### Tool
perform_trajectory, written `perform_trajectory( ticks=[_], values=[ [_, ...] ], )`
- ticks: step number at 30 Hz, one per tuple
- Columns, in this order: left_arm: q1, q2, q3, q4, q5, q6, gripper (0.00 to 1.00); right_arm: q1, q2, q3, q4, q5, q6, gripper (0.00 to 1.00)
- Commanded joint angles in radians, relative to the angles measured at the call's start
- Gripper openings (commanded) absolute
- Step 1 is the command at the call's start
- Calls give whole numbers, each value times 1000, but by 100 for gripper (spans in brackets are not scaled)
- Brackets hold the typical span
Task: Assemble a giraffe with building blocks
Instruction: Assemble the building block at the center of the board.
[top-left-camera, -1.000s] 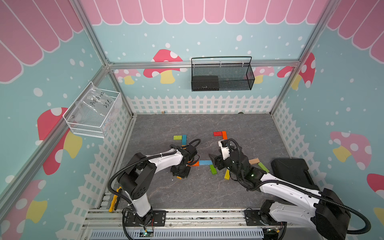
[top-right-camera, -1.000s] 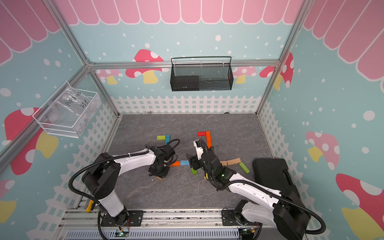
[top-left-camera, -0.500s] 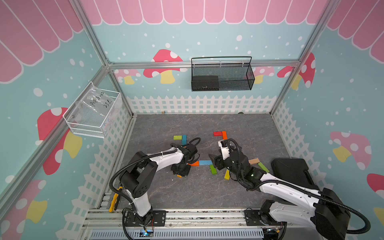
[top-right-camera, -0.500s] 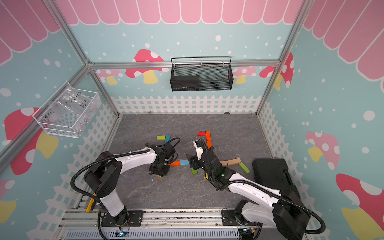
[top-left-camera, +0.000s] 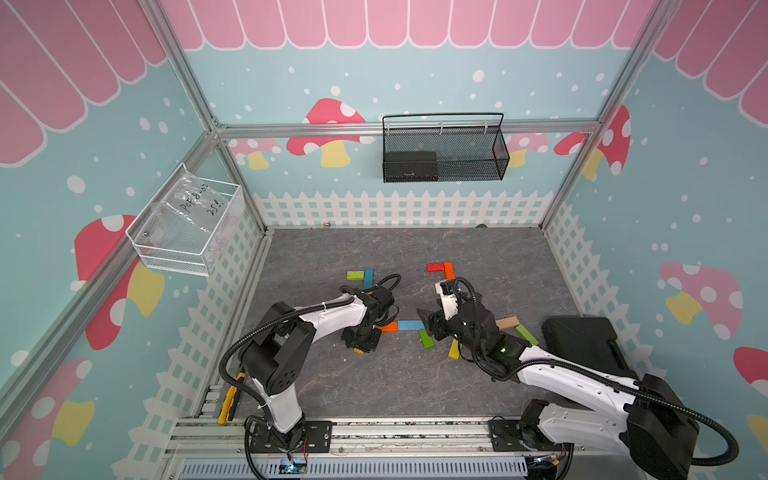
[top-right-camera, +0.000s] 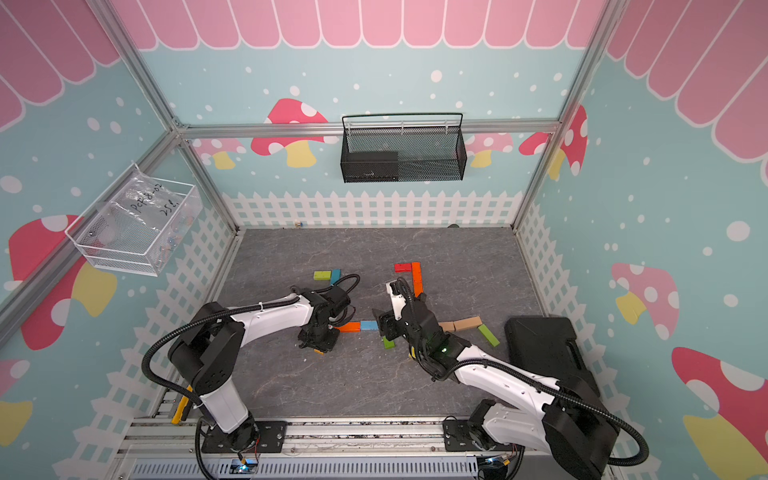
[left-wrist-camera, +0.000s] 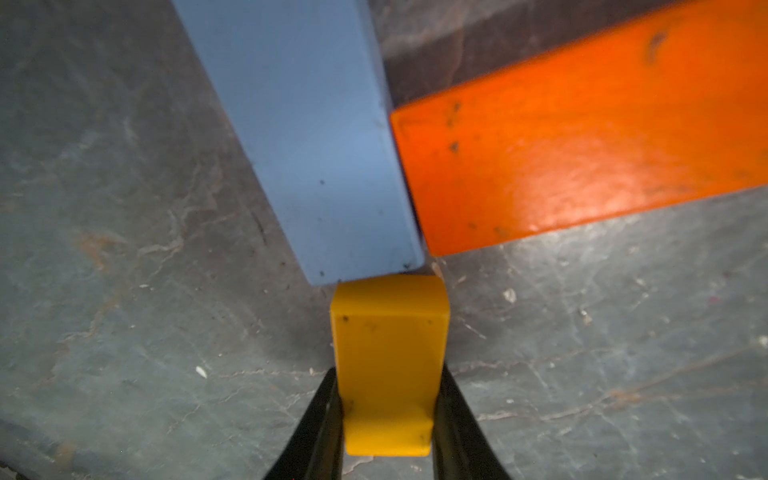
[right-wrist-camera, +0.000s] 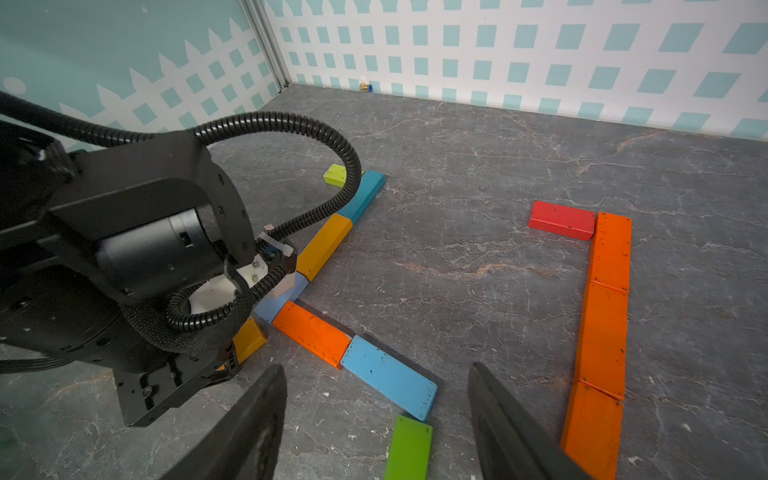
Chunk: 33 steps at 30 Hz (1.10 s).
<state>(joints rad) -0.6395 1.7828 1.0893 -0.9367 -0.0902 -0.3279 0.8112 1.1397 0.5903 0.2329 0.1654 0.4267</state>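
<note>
Loosening left jaws flank yellow block (left-wrist-camera: 388, 365), right arm (top-left-camera: 561, 370) unmoved.

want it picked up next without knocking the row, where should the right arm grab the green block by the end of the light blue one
Grip the green block across its two long sides, about mid-length, coming straight down. It lies flat, so only its width suits the fingers; both long sides look free, while one end sits close to the light blue block.
</note>
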Motion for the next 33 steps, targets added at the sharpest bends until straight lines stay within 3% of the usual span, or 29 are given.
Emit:
perform_trajectory(
  ticks=[1,17,24,29,33],
  values=[
    [10,37,-3,21,-17,23,35,-4,8,4,12,10,-3,70],
    [8,-2,1,24,7,34,48,-6,9,7,12,11,-5,70],
    [-14,-244,55,-14,-6,62,52,-6,0,29,-16,46,-39,72],
    [-3,-477,91,43,-197,54,53,-59,-14,54,-49,87,-122,74],
    [121,-674,-43,279,-396,12,53,-199,-40,55,-42,119,-206,74]
  ],
)
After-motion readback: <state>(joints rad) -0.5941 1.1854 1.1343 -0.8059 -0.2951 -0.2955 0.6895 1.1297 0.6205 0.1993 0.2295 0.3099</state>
